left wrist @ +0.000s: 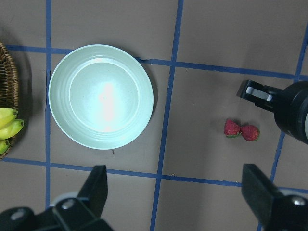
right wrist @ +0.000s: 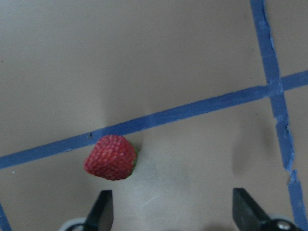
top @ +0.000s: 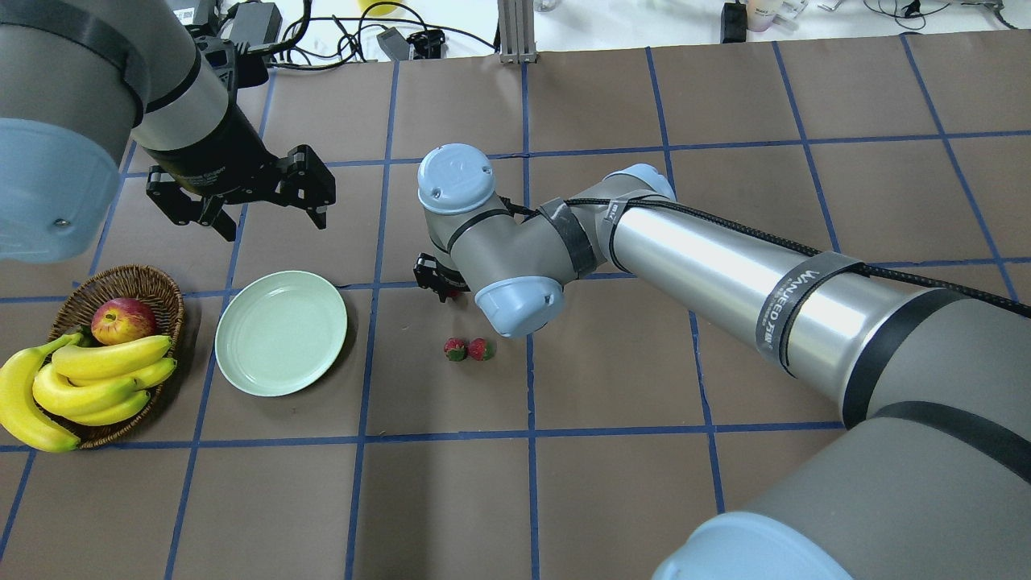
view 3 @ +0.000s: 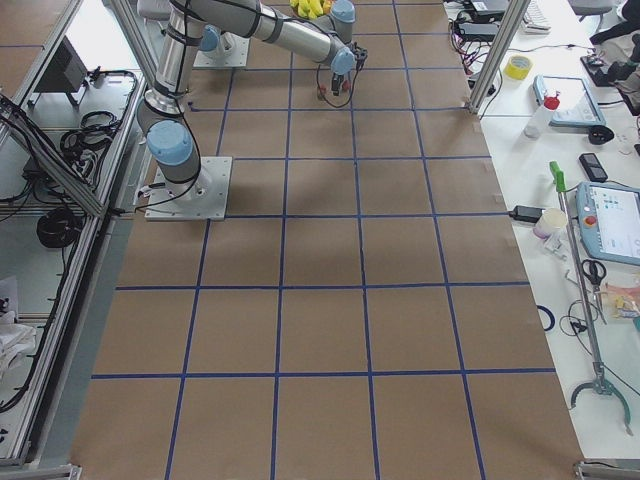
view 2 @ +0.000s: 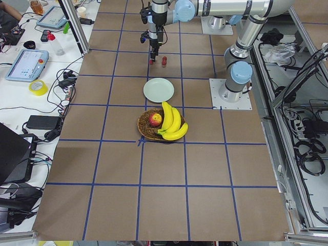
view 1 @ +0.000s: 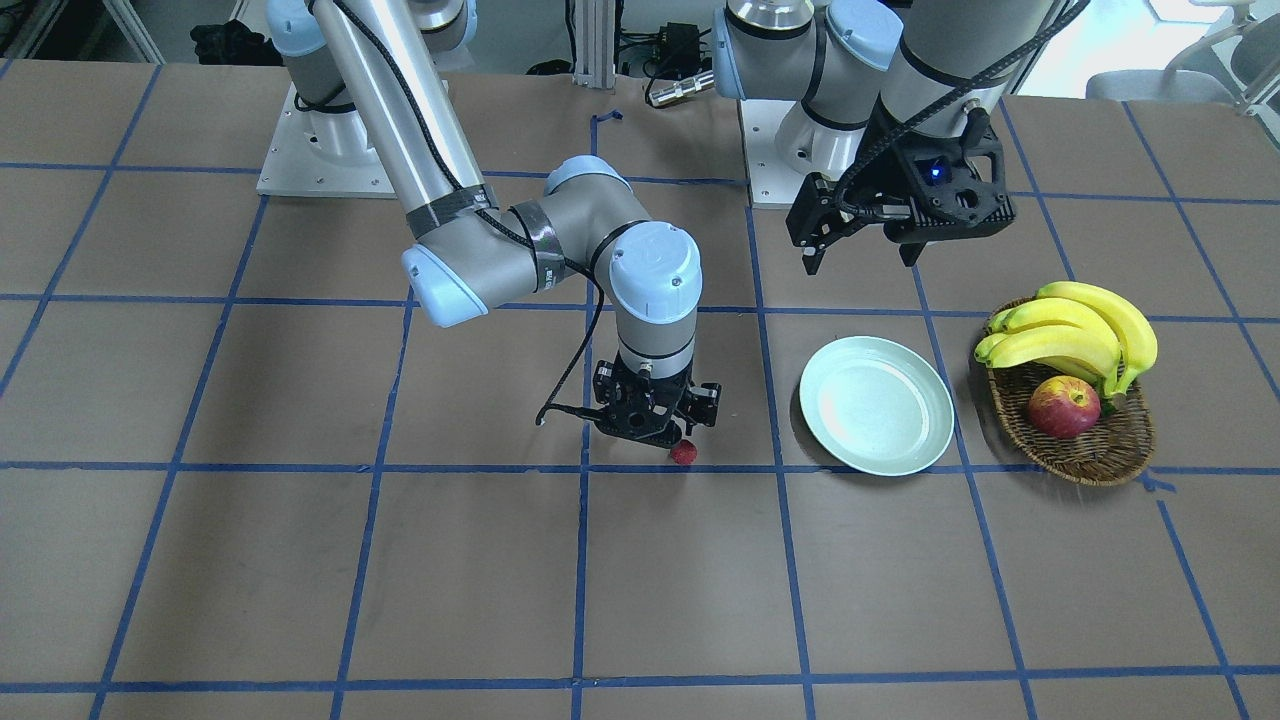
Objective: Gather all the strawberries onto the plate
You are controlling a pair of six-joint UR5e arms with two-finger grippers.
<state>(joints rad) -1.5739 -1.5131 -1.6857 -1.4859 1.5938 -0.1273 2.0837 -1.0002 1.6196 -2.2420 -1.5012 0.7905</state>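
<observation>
Right end effector (right wrist: 173, 211) vertical, fingers spread, low over strawberry (right wrist: 110, 157).

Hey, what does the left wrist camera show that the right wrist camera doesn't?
Only the left wrist view shows the empty plate, the basket edge with bananas, two strawberries touching each other, and part of the right arm. Only the right wrist view shows a single strawberry right beside a blue tape line. Both show the brown table with its taped grid; the left hand and right hand are each open.
</observation>
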